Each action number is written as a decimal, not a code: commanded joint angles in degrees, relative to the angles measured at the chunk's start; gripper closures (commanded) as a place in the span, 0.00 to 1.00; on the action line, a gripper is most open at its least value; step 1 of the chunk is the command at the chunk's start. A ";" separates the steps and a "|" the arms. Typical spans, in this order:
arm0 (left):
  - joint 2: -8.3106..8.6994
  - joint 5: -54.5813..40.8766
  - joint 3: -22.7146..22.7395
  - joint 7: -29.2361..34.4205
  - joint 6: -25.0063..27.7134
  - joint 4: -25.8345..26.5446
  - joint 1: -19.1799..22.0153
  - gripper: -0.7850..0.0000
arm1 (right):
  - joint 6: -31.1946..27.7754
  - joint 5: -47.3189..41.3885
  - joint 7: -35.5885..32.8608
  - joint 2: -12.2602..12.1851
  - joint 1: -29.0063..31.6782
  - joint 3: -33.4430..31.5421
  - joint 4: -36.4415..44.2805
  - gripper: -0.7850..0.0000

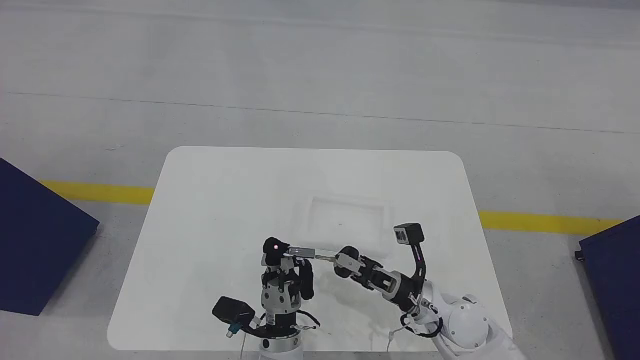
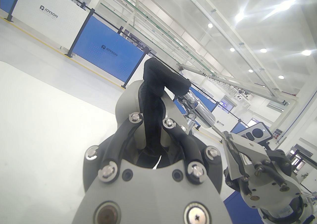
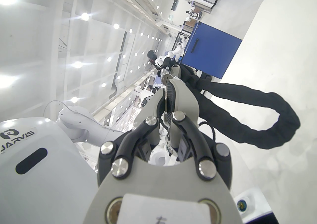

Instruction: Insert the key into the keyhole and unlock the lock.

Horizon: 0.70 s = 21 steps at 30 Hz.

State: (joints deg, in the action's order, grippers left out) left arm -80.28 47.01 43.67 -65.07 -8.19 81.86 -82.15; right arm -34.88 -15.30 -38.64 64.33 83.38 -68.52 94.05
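- The left gripper (image 2: 152,93) has its jaws closed on the black sleeved cable (image 2: 158,81) just behind the lock cylinder (image 2: 199,109), holding the cylinder above the table (image 1: 200,220).
- The right gripper (image 3: 168,87) has its jaws closed on the flat of the key (image 2: 218,131). The blade points at the cylinder's end face, with its tip at the keyhole (image 3: 166,77). How deep it sits cannot be told.
- The step in hand, as I judge it, is seating the key fully and then turning it.
- Push along the cylinder's own axis. Any sideways angle would likely bind the blade or swing the cylinder on its soft cable.
- The hold on the cable is not rigid, so press gently and let the cylinder settle into line.
- Turn only once the blade is home, rotating the wrist about the cylinder's axis while the left grip resists the twist.
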 commanded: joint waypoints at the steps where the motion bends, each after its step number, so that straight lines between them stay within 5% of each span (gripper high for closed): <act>1: 0.00 0.00 0.00 0.00 0.00 0.00 0.00 1.00 | 0.04 -0.09 -0.13 0.00 -0.19 0.04 -0.10 1.00; 21: 0.00 0.00 0.00 0.00 0.00 0.00 0.00 1.00 | 0.47 -0.32 -1.79 0.01 -2.05 0.47 -0.77 1.00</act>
State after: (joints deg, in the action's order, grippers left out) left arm -80.28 47.01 43.67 -65.07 -8.19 81.86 -82.15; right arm -34.34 -15.58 -40.42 64.33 81.38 -68.05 93.32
